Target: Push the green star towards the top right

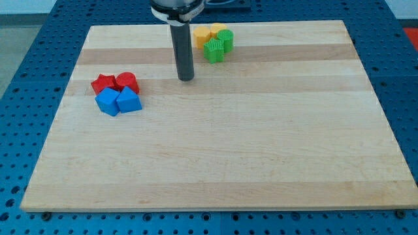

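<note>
The green star [213, 50] lies near the view's top, just right of centre, on the wooden board [215, 150]. It touches a second green block [226, 40] at its upper right. Two yellow blocks [201, 36] [217, 29] sit behind them in the same cluster. My tip [186, 78] stands on the board to the lower left of the green star, a short gap away and touching no block.
At the view's left is a second cluster: a red star [102, 83], a red block [127, 82], a blue block [108, 102] and another blue block [128, 101]. A blue perforated table [26, 98] surrounds the board.
</note>
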Robot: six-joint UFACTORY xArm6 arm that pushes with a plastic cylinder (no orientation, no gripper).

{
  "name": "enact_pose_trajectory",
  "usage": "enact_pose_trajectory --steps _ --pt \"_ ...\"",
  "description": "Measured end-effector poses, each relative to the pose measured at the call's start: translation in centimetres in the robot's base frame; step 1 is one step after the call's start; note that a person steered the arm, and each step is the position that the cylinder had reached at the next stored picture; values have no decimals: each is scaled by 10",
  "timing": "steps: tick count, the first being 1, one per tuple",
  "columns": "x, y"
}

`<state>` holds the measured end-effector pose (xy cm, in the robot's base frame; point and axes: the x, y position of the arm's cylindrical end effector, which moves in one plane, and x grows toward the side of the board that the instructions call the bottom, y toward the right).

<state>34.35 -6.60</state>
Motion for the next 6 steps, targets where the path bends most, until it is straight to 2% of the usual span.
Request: enact_pose_trajectory --steps 3,4,6 --pt "-51 5" --pt "-51 23" --pt "-51 113"
